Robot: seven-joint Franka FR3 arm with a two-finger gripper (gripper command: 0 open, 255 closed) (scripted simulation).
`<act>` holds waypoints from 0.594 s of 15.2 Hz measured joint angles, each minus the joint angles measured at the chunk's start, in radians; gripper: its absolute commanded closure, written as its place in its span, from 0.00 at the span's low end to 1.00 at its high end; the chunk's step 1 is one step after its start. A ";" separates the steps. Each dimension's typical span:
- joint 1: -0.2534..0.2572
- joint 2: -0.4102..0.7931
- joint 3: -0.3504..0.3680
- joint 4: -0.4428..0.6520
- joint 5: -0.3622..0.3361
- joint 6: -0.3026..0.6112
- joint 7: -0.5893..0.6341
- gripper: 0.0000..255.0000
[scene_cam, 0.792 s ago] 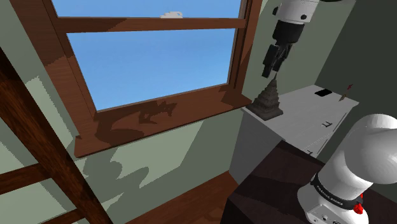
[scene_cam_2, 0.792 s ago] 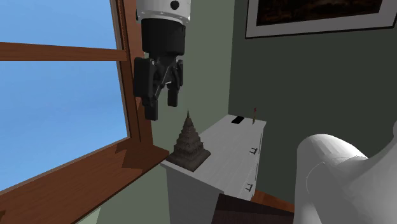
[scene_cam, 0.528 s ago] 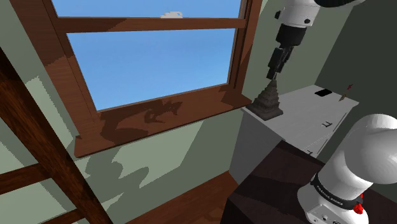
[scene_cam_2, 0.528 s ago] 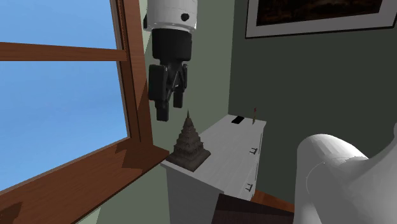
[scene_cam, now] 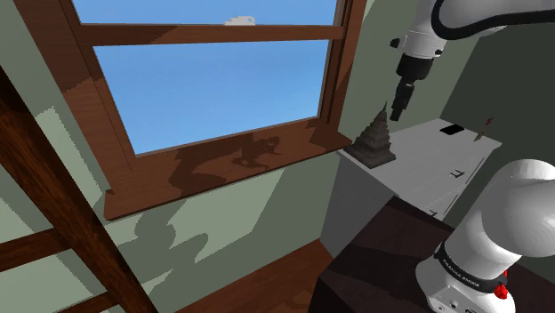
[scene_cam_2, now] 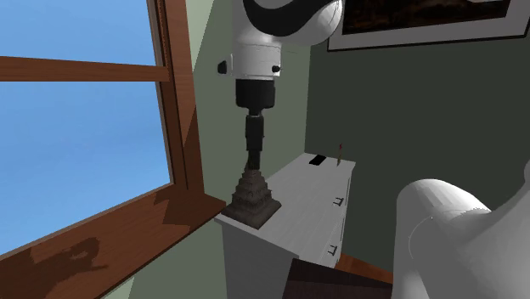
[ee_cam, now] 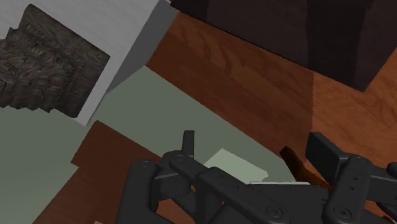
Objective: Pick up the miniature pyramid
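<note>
The miniature pyramid (scene_cam: 375,142) is a dark grey, stepped, carved spire on a square base. It stands upright on the near corner of a white dresser (scene_cam: 436,169), next to the window sill. My black gripper (scene_cam: 397,108) hangs point-down at the height of the spire's tip, just to its right in the shoulder view. In the second exterior view the gripper (scene_cam_2: 253,161) overlaps the top of the pyramid (scene_cam_2: 252,197). From the wrist, the pyramid (ee_cam: 44,70) lies well off to one side of the gripper (ee_cam: 254,147), not between the fingers. The fingers (ee_cam: 186,144) stand apart, open and holding nothing.
A small black item (scene_cam: 452,130) and a thin reddish object (scene_cam: 483,129) sit at the dresser's far end. The brown window sill (scene_cam: 222,169) and frame adjoin the dresser. My dark stand (scene_cam: 382,267) is close below. A framed picture (scene_cam_2: 425,21) hangs on the green wall.
The gripper has moved to the shoulder view's right and come down, turning edge-on to both cameras. It went from beside and above the pyramid to level with its tip.
</note>
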 measured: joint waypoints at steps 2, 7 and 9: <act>0.001 0.019 -0.051 -0.009 -0.037 0.027 -0.089 0.00; 0.014 0.110 -0.184 0.019 -0.117 0.094 -0.315 0.00; 0.024 0.161 -0.243 0.032 -0.142 0.136 -0.408 0.00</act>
